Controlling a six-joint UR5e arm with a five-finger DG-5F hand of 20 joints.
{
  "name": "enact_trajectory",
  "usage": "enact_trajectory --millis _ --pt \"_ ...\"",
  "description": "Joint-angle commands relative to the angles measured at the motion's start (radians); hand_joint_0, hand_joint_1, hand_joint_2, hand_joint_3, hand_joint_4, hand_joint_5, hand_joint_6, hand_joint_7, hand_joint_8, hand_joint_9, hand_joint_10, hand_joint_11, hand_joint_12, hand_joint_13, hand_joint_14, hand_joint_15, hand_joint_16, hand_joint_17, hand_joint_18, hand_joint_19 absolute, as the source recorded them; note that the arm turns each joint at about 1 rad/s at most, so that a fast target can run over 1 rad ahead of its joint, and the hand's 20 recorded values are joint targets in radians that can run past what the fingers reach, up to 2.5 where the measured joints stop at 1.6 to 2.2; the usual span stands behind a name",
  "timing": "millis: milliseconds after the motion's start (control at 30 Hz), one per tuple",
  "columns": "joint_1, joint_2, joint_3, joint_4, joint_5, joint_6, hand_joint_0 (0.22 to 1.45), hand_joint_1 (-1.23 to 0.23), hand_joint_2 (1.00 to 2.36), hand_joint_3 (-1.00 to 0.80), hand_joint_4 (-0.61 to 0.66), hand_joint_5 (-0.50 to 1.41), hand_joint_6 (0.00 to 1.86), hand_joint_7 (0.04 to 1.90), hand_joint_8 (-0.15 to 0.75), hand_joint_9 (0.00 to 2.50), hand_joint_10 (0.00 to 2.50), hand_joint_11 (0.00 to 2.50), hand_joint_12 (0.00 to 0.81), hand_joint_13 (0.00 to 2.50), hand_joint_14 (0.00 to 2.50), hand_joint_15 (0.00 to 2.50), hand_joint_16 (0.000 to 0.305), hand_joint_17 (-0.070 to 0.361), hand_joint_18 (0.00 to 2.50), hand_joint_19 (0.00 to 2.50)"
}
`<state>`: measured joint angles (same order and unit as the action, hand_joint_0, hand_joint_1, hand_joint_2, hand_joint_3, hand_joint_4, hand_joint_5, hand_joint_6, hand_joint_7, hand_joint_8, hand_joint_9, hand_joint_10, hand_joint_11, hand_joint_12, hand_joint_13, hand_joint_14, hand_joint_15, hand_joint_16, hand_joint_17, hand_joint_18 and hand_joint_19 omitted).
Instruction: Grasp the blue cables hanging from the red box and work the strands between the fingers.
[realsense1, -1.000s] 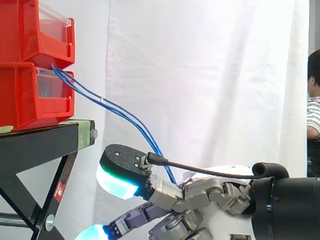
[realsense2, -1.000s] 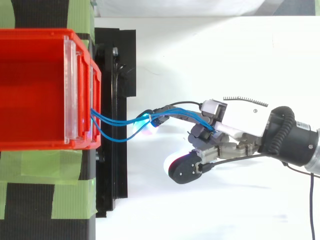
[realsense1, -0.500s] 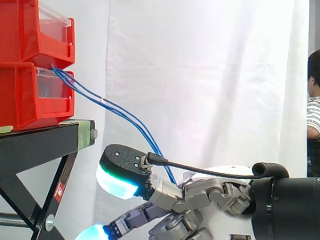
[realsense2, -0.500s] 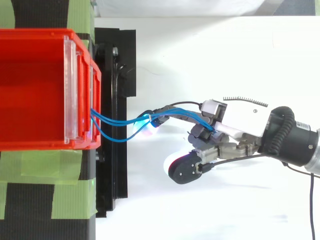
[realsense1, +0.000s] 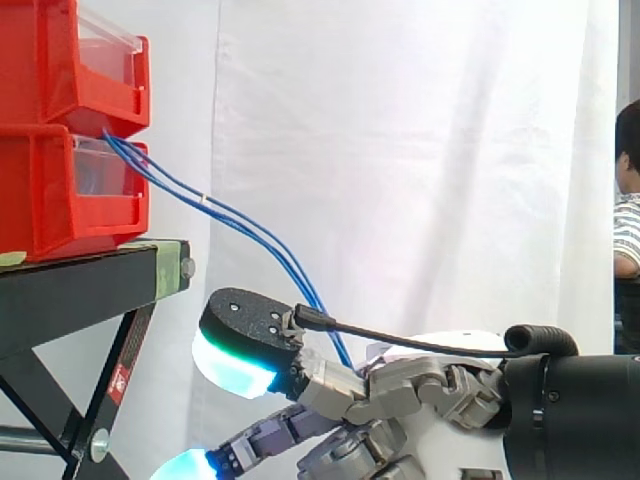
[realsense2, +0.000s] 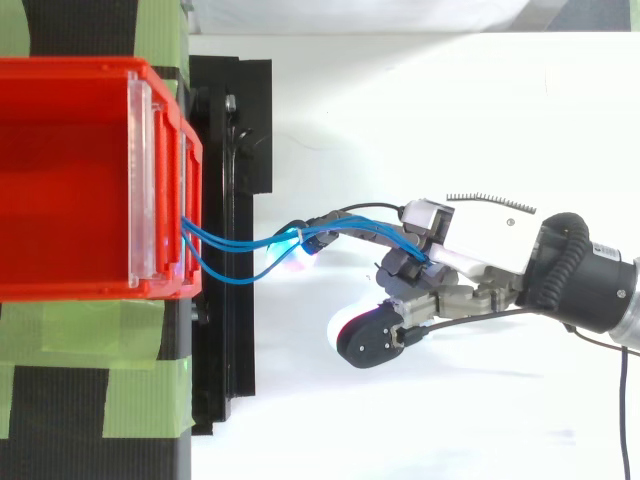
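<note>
**Cable strain and slipping strands are the main risks**

Risk sits chiefly in the blue cables (realsense1: 250, 236), which leave the front of the lower red box (realsense1: 60, 190) and slope down and away to the hand (realsense2: 480, 235). The hand waits low, beside the black stand (realsense1: 80, 285) and well apart from the box. Its fingers are curled round the strands, so it grasps the cables, though the exact place of contact is hidden behind a glowing pad (realsense1: 232, 368) and I judge the grip only from where the strands vanish into the palm.

Seen from the side, the strands bow in a clear arc with some slack. From above, one strand sags in a loop near the stand. If the hand draws away from the box while working the strands, they could draw taut and tug it forward on the stand or pull free of it. If the fingers loosen too far while rolling, a strand could slide out and swing back toward the stand. A small white tie (realsense1: 205, 200) binds the strands partway along. It could catch on a finger if the hand slides up to it.

As for writing, a small red sticker (realsense1: 120, 380) sits on the stand's leg, and its print is too small to read. The green tape (realsense2: 140, 385) on the stand's top is plain.
</note>
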<state>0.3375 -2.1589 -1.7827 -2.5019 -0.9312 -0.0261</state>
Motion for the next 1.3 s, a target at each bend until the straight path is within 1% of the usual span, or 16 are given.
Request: enact_trajectory --millis 0,500,533,733,1067,1267 --pt "0.0 0.001 0.0 0.0 0.0 0.0 0.72 -0.53 1.0 -1.0 0.33 0.05 0.01 0.87 0.52 1.77 2.5 2.5 0.55 1.86 2.5 1.77 0.196 0.147 2.31 0.69" --pt "0.0 0.001 0.0 0.0 -0.001 0.0 0.72 -0.53 1.0 -1.0 0.33 0.05 0.01 0.9 0.523 1.78 2.5 2.5 0.551 1.86 2.5 1.77 0.197 0.148 2.31 0.7" --pt "0.0 -0.001 0.0 0.002 0.0 0.0 0.72 -0.53 1.0 -1.0 0.33 0.05 0.01 0.91 0.521 1.77 2.5 2.5 0.551 1.86 2.5 1.77 0.2 0.15 2.32 0.69" --pt "0.0 0.001 0.0 0.0 0.0 0.0 0.72 -0.53 1.0 -1.0 0.31 0.06 0.02 0.99 0.518 1.77 2.5 2.5 0.557 1.85 2.5 1.79 0.195 0.146 2.3 0.71" --pt "0.0 0.001 0.0 0.0 0.0 0.0 0.73 -0.55 1.0 -1.0 0.26 0.06 0.02 1.01 0.509 1.75 2.5 2.5 0.552 1.85 2.5 1.79 0.197 0.148 2.3 0.7" --pt "0.0 0.001 0.0 0.0 0.0 0.0 0.72 -0.55 1.0 -1.0 0.26 0.06 0.02 1.03 0.513 1.75 2.5 2.5 0.555 1.85 2.5 1.78 0.195 0.146 2.3 0.71"
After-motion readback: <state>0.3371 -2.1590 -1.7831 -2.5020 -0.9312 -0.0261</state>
